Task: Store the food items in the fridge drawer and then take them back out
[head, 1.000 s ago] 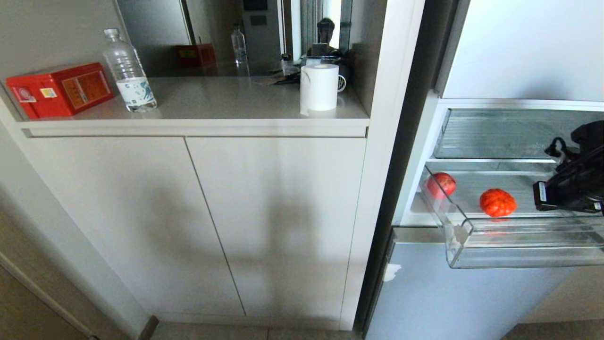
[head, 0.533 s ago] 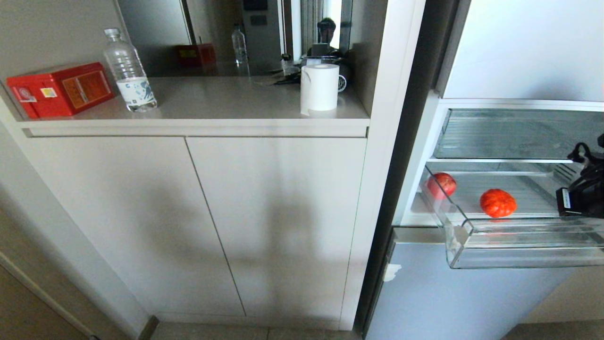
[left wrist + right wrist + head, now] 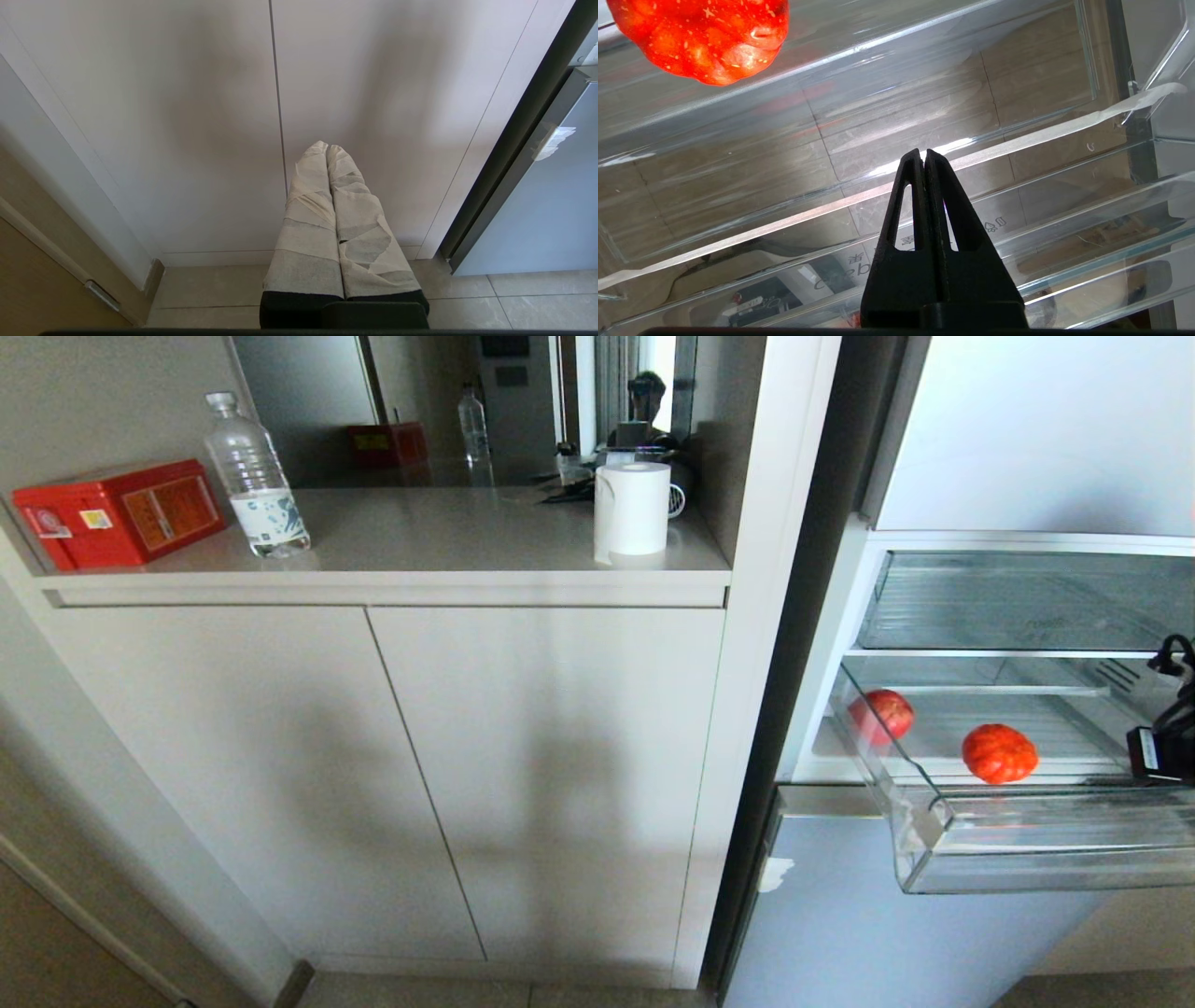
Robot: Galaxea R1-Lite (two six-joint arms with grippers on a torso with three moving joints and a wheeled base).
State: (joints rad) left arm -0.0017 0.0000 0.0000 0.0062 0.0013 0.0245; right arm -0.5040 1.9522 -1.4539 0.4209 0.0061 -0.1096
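The fridge drawer, the lower clear bin, stands pulled out. A round red apple lies at its left end and a lumpy orange-red fruit near its middle. The black wrist of my right arm shows at the far right edge, to the right of the orange-red fruit. My right gripper is shut and empty, its tips over the drawer's clear front lip; I cannot tell whether they touch it. My left gripper, wrapped in pale tape, is shut and empty, parked low before the cabinet doors.
Above the drawer sits an empty second clear bin. A red tin, a water bottle and a paper roll stand on the counter to the left. Below are the cabinet doors and the fridge's lower door.
The drawer has slid further out, carrying both fruits with it. My right arm has drawn back toward the right edge of the head view.
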